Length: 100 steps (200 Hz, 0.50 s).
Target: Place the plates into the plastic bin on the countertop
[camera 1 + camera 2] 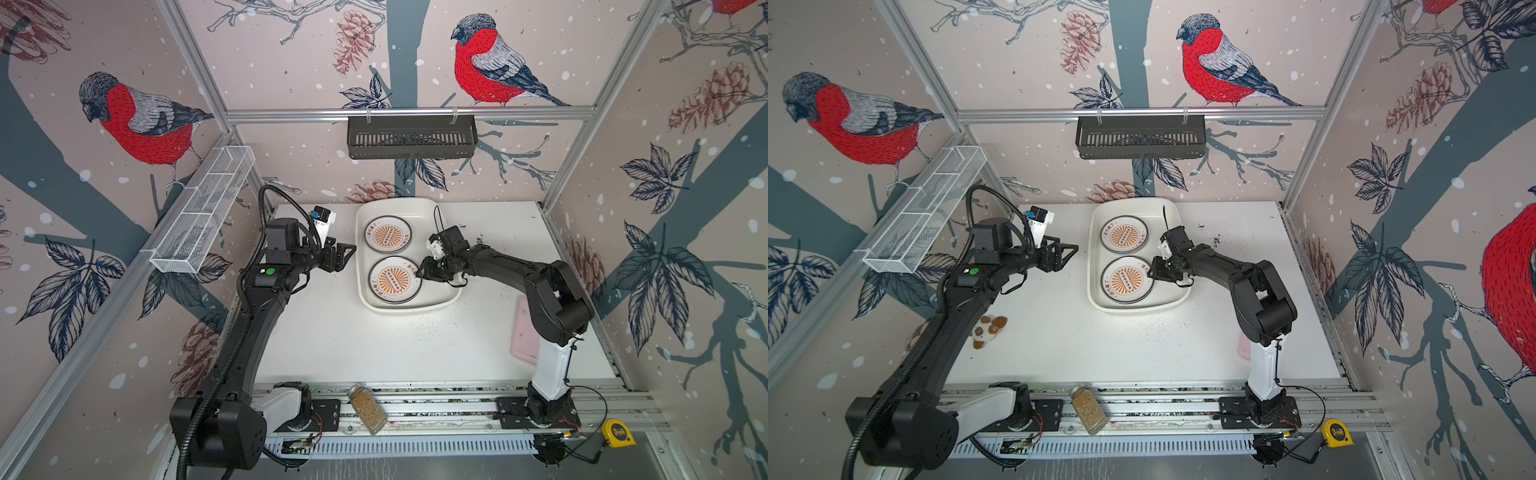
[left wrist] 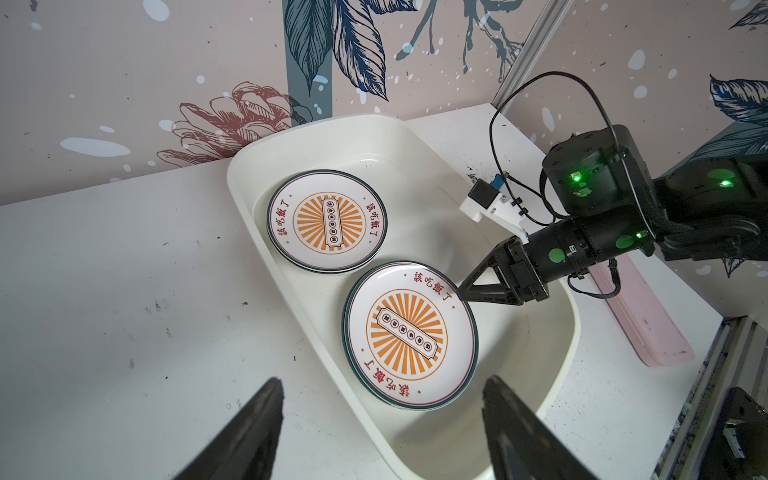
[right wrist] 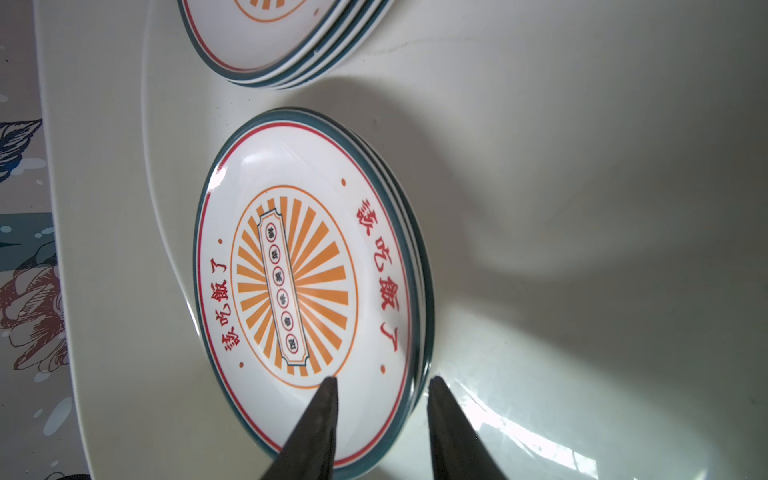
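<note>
Over the countertop (image 1: 332, 340), just left of the plastic bin (image 1: 395, 202), the left gripper (image 1: 351, 253) hovers with its jaws spread wide, holding nothing. Inside the bin the plates lie in 2 piles side by side, the far stack (image 1: 387, 235) and the near stack (image 1: 395, 279). The right gripper (image 1: 417, 272) sits at the near stack's right rim, jaws partly parted astride it, not clamped.

Plates (image 2: 409, 334): white, orange sunburst centre, red lettering, dark green rim. Bin (image 2: 432, 224): cream. Tabletop (image 2: 124, 291): white, dark specks. Wall (image 1: 291, 62): pinkish, red-breasted birds.
</note>
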Motion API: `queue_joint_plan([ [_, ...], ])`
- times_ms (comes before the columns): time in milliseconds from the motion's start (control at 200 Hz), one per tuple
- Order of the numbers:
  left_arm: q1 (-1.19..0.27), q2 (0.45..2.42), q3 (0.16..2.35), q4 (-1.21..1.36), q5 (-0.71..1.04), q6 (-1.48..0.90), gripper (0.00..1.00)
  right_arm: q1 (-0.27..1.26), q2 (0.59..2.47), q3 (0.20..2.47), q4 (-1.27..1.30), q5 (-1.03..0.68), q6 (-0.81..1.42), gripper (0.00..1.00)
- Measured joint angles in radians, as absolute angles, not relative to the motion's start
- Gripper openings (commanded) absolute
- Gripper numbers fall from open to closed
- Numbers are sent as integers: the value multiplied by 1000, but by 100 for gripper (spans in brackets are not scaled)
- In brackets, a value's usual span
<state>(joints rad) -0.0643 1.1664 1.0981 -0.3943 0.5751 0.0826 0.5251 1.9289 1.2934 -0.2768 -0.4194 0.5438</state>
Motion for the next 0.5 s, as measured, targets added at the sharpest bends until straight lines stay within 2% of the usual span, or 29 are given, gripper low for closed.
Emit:
queue_joint_plan([
  [500, -64, 1161, 1087, -394, 573, 85, 80, 535, 1954, 1295, -273, -422, 544, 36],
])
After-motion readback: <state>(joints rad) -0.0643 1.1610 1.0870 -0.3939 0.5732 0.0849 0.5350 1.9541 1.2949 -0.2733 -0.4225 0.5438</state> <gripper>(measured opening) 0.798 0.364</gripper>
